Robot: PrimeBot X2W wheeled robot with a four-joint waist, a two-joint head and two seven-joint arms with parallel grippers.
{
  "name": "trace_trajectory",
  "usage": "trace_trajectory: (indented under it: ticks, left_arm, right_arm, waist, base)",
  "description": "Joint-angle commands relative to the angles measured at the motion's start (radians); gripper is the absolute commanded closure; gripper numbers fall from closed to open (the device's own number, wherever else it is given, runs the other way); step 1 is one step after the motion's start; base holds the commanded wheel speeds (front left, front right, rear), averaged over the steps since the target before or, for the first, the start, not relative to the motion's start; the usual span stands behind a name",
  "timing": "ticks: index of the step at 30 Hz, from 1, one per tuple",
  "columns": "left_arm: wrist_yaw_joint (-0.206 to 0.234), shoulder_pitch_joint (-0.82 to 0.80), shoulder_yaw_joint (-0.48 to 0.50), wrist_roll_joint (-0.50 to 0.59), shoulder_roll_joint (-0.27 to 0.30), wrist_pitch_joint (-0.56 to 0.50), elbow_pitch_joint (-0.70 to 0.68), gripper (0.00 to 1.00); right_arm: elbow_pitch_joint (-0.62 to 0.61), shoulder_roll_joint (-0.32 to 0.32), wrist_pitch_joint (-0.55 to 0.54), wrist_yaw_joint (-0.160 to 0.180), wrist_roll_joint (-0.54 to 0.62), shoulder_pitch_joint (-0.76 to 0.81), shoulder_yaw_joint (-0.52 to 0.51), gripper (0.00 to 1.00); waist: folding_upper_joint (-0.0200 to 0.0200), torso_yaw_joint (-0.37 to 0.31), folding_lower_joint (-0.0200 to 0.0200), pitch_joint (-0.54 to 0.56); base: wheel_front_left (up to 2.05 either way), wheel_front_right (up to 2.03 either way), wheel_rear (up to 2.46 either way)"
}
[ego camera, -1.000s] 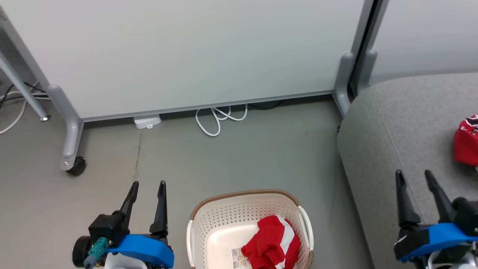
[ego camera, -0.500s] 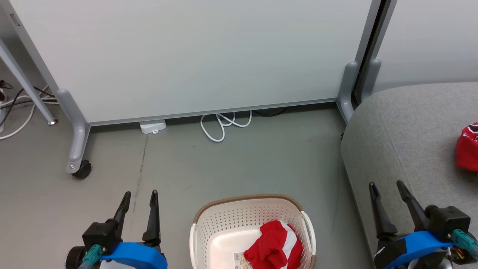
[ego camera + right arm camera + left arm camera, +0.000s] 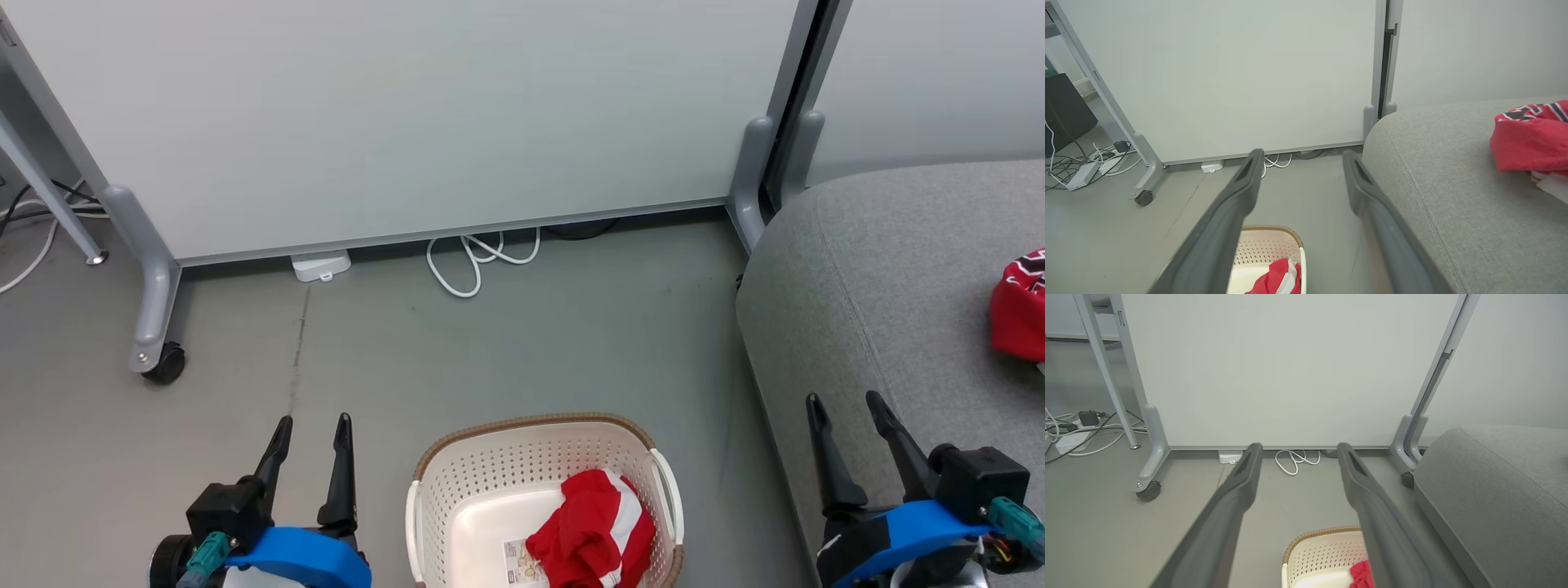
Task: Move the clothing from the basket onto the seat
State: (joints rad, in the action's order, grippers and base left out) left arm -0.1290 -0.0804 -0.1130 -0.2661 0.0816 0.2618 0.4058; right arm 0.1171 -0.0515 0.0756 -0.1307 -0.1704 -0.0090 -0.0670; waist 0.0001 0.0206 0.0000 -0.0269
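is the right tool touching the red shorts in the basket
Apart. The head view shows the right tool open over the seat, floor and the basket rim between it and the red shorts.

Left gripper (image 3: 1299, 448): jaws spread wide, aimed at white partition (image 3: 1290, 375).
Basket (image 3: 1318, 549): bottom edge, on floor (image 3: 1106, 526); red clothing (image 3: 1361, 575) inside.
Seat (image 3: 1498, 490): grey, right of basket, apart.

Head cam down; wrist cams fwd, low; all share basket (image 3: 506, 469).
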Motion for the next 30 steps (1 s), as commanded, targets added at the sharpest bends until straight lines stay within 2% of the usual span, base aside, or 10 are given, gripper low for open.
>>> trace_trajectory:
  ticks: [1,10,23,30]
  left_arm:
    - [-0.002,-0.01,-0.003,-0.002,-0.002,0.005,-0.002,0.0]
    - [-0.002,-0.054,-0.027,-0.002,0.006,0.005,0.001,0.0]
    - [-0.002,-0.263,-0.111,0.004,0.051,0.005,0.075,0.0]
    - [-0.002,-0.389,-0.196,-0.008,0.087,0.004,0.202,0.0]
  right_arm:
    - [0.002,0.002,0.005,0.0,-0.007,-0.012,0.001,0.0]
    - [-0.015,0.002,0.014,0.0,-0.01,-0.068,0.028,0.0]
    - [-0.049,0.002,0.059,0.0,-0.025,-0.321,0.129,0.0]
    - [-0.043,0.002,0.103,0.0,-0.052,-0.44,0.196,0.0]
  waist:
    - [-0.0001,-0.004,0.0,-0.006]
    - [-0.0001,-0.038,0.0,-0.095]
    - [-0.0001,-0.19,0.0,-0.458]
    - [-0.0001,-0.29,0.0,-0.63]
  base:
    - [0.0,0.0,0.0]
    - [0.0,0.0,0.0]
    - [0.0,0.0,0.0]
    - [0.0,0.0,0.0]
